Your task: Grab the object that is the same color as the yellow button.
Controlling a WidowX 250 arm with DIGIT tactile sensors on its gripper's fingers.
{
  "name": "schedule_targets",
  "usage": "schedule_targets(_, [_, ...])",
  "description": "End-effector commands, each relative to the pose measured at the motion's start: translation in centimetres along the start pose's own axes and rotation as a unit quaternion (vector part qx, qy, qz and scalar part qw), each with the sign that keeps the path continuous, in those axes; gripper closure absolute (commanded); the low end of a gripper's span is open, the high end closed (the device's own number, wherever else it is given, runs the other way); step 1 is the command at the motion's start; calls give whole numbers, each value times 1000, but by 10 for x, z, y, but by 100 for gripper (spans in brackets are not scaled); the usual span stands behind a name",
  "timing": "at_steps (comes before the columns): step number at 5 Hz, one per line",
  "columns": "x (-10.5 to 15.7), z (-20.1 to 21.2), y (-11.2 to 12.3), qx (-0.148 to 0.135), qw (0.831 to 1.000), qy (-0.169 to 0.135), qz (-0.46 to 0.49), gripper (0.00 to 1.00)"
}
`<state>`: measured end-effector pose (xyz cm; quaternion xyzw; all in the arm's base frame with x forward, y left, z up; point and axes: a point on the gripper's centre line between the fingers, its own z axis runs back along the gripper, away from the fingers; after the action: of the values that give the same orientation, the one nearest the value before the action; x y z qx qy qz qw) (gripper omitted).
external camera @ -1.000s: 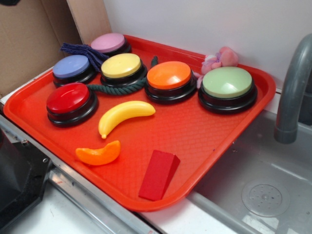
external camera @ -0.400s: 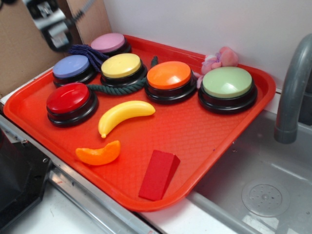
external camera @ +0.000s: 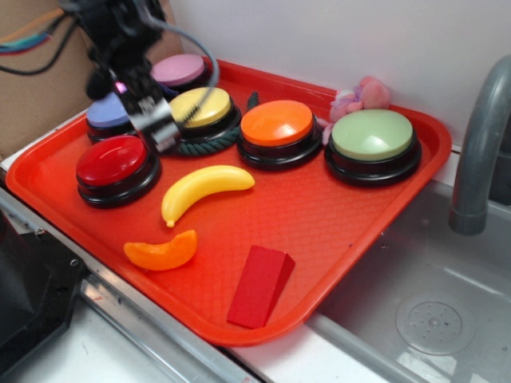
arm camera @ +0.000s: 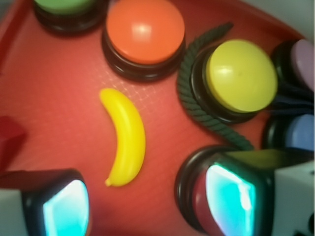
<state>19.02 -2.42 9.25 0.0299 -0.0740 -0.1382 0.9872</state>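
The yellow toy banana (external camera: 204,187) lies on the red tray (external camera: 335,215), in front of the yellow button (external camera: 200,108). My gripper (external camera: 157,128) hangs over the gap between the red button (external camera: 112,159) and the yellow button, up and left of the banana, not touching it. In the wrist view the banana (arm camera: 125,137) lies ahead of the gripper (arm camera: 147,206), just beyond the open, empty jaws. One finger (arm camera: 231,196) covers part of the red button. The yellow button (arm camera: 241,76) shows at the upper right there.
On the tray stand orange (external camera: 277,124), light green (external camera: 373,134), blue (external camera: 108,116) and pink (external camera: 177,70) buttons. A green rope (external camera: 200,145), an orange segment (external camera: 162,251) and a red block (external camera: 259,286) lie there. A pink plush (external camera: 359,97), faucet (external camera: 479,152) and sink are to the right.
My gripper came in from the upper left and moved down and right, now over the red and yellow buttons. The banana and the other things have not moved.
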Motion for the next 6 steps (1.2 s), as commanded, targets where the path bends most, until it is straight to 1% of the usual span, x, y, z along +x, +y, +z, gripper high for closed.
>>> schedule_targets(1, [16,-44,-5,-5,999,13,-29,0])
schedule_targets(2, [18,-58,-7,2,999,28,-33,0])
schedule_targets(3, [19,-68,-7,-1,999,40,-29,0])
schedule_targets(4, [19,-69,-8,5,999,29,-20,100])
schedule_targets(5, [19,-68,-10,6,999,29,-19,100])
schedule_targets(6, [21,-53,-4,-3,999,48,12,100])
